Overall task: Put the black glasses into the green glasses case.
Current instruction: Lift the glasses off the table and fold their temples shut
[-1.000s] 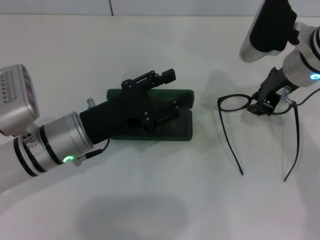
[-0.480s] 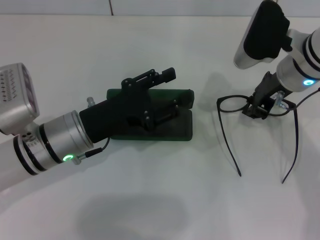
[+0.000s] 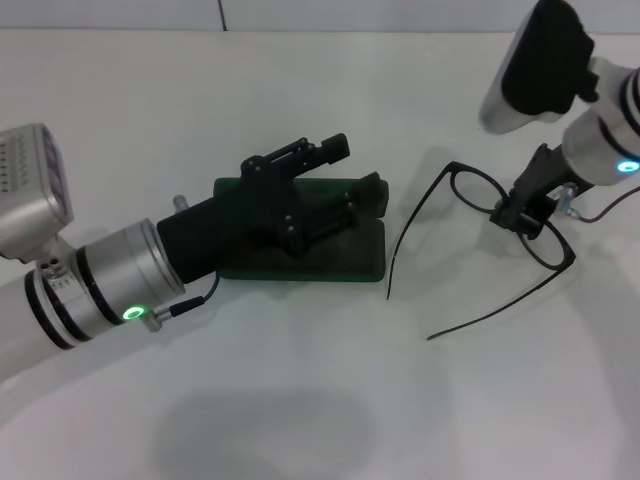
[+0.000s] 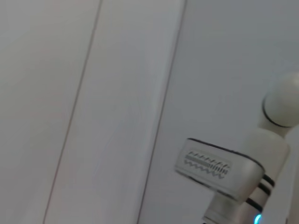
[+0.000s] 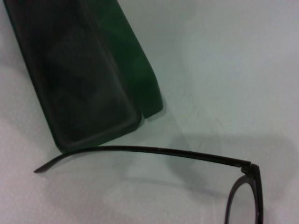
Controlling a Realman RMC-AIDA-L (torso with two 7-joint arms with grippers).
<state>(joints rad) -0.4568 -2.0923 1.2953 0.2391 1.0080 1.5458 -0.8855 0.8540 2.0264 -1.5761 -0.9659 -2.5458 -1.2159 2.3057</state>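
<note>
The green glasses case [image 3: 330, 262] lies open at the table's middle, dark lining up, and shows in the right wrist view as the case [image 5: 70, 84]. My left gripper [image 3: 338, 190] reaches over it from the left, part open and holding nothing. The black glasses [image 3: 468, 186] hang tilted to the right of the case, with my right gripper [image 3: 520, 214] shut on the frame's front. Both temple arms point down-left toward the case. One temple [image 5: 154, 152] passes close by the case's end.
White table [image 3: 300, 400] all around, with its back edge against a wall at the top. The left forearm [image 3: 110, 285] crosses the table's left half. The left wrist view shows only the wall and part of the right arm [image 4: 219, 168].
The right gripper has swung the glasses round, so the temples now point toward the case instead of toward me. The case lid has not moved.
</note>
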